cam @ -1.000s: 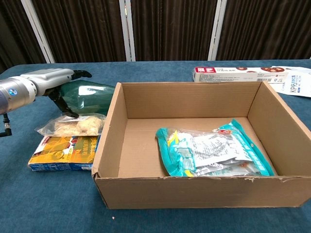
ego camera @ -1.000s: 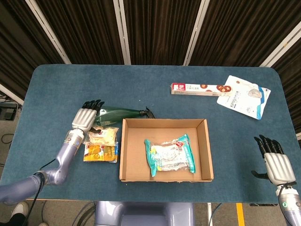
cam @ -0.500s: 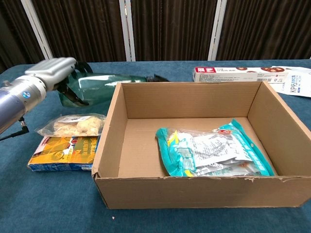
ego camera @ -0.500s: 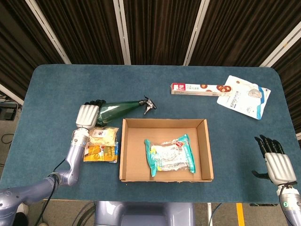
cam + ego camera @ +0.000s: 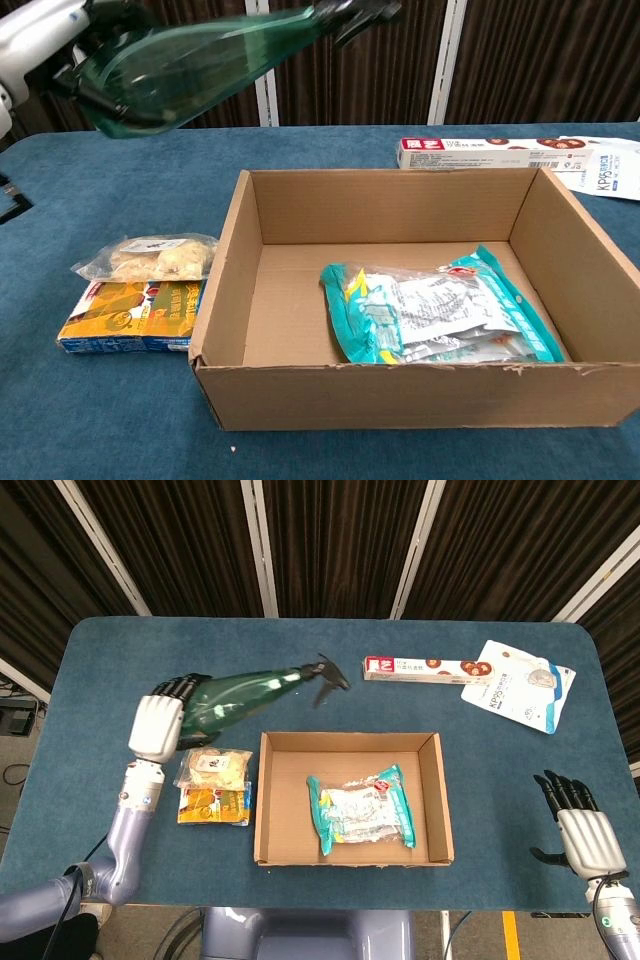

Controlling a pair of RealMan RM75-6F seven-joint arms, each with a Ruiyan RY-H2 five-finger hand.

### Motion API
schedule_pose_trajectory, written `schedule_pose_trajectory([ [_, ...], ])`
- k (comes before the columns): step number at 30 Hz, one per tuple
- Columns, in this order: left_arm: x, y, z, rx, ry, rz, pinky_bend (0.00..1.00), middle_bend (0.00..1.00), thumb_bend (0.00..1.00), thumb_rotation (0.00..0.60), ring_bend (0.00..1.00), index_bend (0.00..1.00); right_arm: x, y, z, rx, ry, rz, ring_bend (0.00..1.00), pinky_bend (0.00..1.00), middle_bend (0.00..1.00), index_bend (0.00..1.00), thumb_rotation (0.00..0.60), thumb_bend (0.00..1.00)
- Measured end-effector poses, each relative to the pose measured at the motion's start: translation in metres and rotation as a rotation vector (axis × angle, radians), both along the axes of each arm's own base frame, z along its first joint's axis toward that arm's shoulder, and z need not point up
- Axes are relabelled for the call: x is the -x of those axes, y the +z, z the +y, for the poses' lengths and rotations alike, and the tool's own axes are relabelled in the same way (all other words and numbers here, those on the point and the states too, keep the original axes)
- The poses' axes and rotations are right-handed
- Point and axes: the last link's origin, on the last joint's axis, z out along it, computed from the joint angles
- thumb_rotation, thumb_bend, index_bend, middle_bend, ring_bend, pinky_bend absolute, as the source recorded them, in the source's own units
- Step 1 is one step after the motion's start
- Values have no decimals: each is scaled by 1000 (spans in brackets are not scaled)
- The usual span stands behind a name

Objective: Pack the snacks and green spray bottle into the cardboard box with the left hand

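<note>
My left hand (image 5: pixel 158 725) (image 5: pixel 45 28) grips the base of the green spray bottle (image 5: pixel 245 693) (image 5: pixel 200 55), which hangs well above the table, left of the cardboard box (image 5: pixel 270 820) (image 5: pixel 225 260), nozzle pointing right. A teal snack bag (image 5: pixel 360 807) (image 5: pixel 440 315) lies inside the box. A clear bag of pastries (image 5: pixel 213 768) (image 5: pixel 150 256) and a yellow snack pack (image 5: pixel 213 805) (image 5: pixel 130 312) lie on the table just left of the box. My right hand (image 5: pixel 585 832) hovers open at the table's front right corner, holding nothing.
A long red-and-white biscuit box (image 5: pixel 420 668) (image 5: pixel 480 152) and a white pouch (image 5: pixel 520 685) (image 5: pixel 605 168) lie at the back right. The table (image 5: pixel 120 660) is blue felt; dark curtains hang behind it.
My left hand has lifted the green spray bottle off the table, raising it high beside the box. The right hand stays about where it was.
</note>
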Motion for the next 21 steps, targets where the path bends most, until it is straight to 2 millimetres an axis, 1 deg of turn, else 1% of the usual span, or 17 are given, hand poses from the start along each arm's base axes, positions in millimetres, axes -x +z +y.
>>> schedule_pose_trajectory([
  [2, -19, -3, -9, 53, -47, -40, 640, 516, 583, 600, 499, 744, -1, 0, 0, -4, 3, -4, 0, 0, 0, 0, 600, 0],
  [3, -33, -7, -16, 95, -80, -61, 640, 514, 570, 600, 498, 743, 0, 0, 0, -5, 3, -5, 0, 0, 0, 0, 600, 0],
  [4, -44, -12, -20, 130, -104, -73, 640, 509, 532, 600, 496, 735, 0, 1, 0, -6, 3, -8, 0, 0, 0, 0, 600, 0],
  [6, -66, -26, -30, 212, -150, -84, 638, 474, 414, 600, 477, 663, 1, 2, -1, -6, 3, -13, 0, 0, 0, 0, 600, 0],
  [7, -74, -33, -34, 245, -165, -85, 634, 432, 331, 600, 454, 569, 1, 3, -1, -3, 3, -17, 0, 0, 0, 0, 600, 0],
  [8, -81, -40, -37, 274, -177, -86, 621, 367, 252, 600, 416, 430, 1, 4, -1, -1, 3, -20, 0, 0, 0, 0, 600, 0],
  [9, -88, -50, -42, 310, -188, -83, 601, 311, 203, 600, 379, 314, 2, 5, -1, 2, 3, -23, 0, 0, 0, 0, 600, 0],
  [10, -92, -58, -45, 338, -193, -76, 551, 206, 131, 600, 302, 161, 3, 7, 0, 5, 2, -27, 0, 0, 0, 0, 600, 0],
  [11, -96, -65, -48, 364, -196, -65, 487, 103, 67, 600, 204, 50, 3, 8, 0, 9, 1, -31, 0, 0, 0, 0, 600, 0],
  [12, -97, -73, -51, 397, -196, -46, 444, 51, 37, 600, 139, 9, 4, 9, 0, 12, 0, -34, 0, 0, 0, 0, 600, 0],
  [13, -96, -78, -53, 419, -193, -27, 392, 7, 9, 600, 61, 0, 5, 11, 0, 17, -2, -38, 0, 0, 0, 0, 600, 0],
  [14, -94, -83, -55, 439, -187, -5, 352, 0, 0, 600, 16, 0, 6, 13, 1, 22, -4, -40, 0, 0, 0, 0, 600, 0],
  [17, -86, -89, -55, 485, -159, 52, 289, 0, 0, 600, 0, 0, 9, 17, 2, 35, -10, -39, 0, 0, 0, 0, 600, 0],
  [21, -74, -79, -53, 502, -140, 78, 271, 0, 0, 600, 0, 0, 10, 17, 3, 33, -12, -36, 0, 0, 0, 0, 600, 0],
])
